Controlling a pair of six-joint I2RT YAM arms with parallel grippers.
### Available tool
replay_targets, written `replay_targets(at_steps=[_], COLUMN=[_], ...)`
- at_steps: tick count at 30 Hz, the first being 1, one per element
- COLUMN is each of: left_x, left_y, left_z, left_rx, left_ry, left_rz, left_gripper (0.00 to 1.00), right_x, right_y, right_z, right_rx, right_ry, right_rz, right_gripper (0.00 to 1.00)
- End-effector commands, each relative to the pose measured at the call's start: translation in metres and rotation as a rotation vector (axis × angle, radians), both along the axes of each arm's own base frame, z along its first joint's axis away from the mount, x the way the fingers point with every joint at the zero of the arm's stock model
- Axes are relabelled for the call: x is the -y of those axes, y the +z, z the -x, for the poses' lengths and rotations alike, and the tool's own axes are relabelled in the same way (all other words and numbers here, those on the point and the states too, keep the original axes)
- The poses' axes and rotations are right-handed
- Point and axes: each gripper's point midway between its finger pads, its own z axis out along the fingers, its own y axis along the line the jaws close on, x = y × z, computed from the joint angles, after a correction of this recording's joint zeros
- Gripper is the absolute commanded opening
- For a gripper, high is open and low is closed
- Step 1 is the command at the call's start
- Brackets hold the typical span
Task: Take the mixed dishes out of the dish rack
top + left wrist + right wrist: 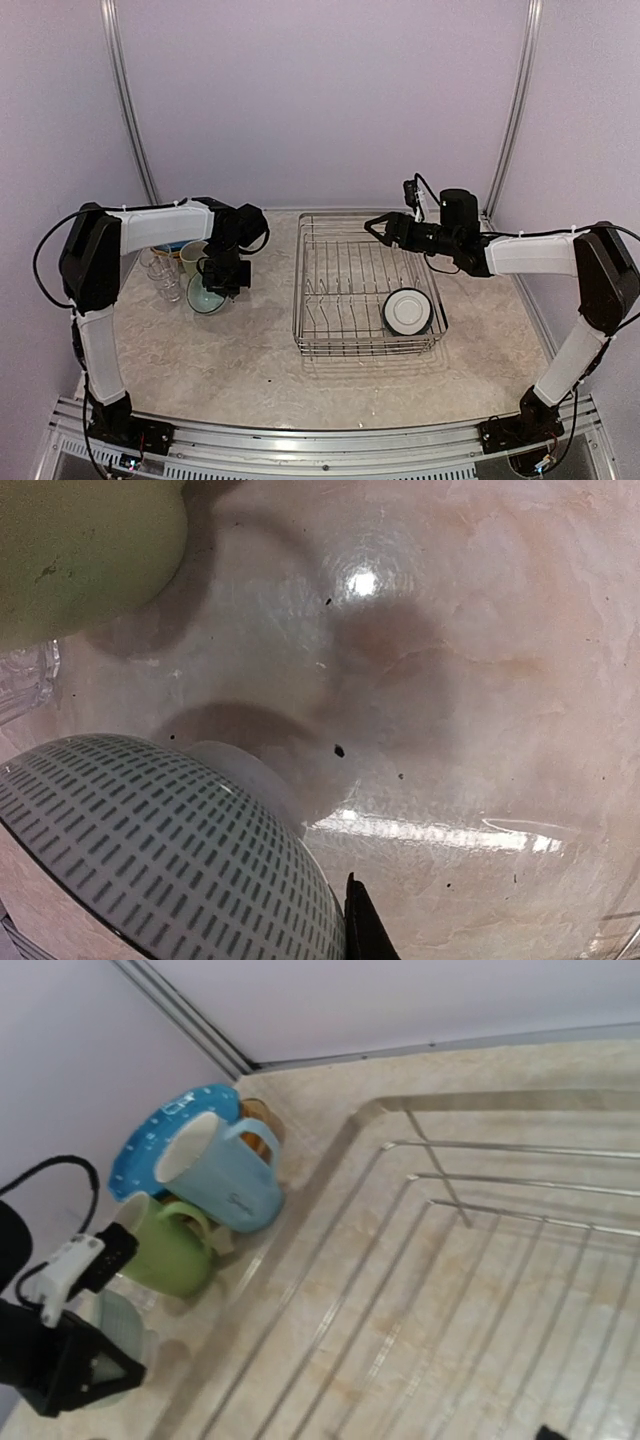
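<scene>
Silver wire forms the one dish rack (pixel 300 290) mid-table, and you have a single white plate (pixel 407 310) lying in its near right corner. Left of the rack, apart from it, one blue plate (pixel 150 1145), one light blue mug (pixel 225 1190), one pale green mug (pixel 170 1250), two clear glasses (pixel 166 280) and one dash-patterned bowl (pixel 150 870) crowd together. Your left gripper (pixel 222 283) sits at that bowl's rim. Only one finger (pixel 365 925) shows, so you cannot tell its grip. Your right gripper (pixel 374 229) hovers over the rack's far rim, fingers apart and empty.
</scene>
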Motion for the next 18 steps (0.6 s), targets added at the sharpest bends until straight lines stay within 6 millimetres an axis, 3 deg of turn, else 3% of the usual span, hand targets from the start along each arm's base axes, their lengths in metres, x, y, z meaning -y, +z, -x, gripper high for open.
replay_targets(at_steps=[1,7,12,18], left_x=[-0.008,-0.008,-0.007,-0.009], left_y=[0.000,-0.017,-0.024,-0.028], left_z=[0.002,0.009,0.010,0.013], left_rx=[-0.007,-0.065,-0.080,-0.084], left_ry=[0.007,0.008,0.004,0.000], left_rz=[-0.064,-0.078,-0.077,-0.081], left_gripper=[0.00,0.01,0.16,0.35], right_x=[0.008,0.015,0.024,0.039], right_y=[0.005,-0.013,-0.027,-0.046], right_z=[-0.002,0.001,0.010,0.037], right_rx=[0.026,0.012,-0.006,-0.091], right_ry=[-0.030,-0.024,-0.012,0.060], right_rz=[0.058,0.189,0.344,0.520], right_gripper=[0.90,0.90,0.91,0.92])
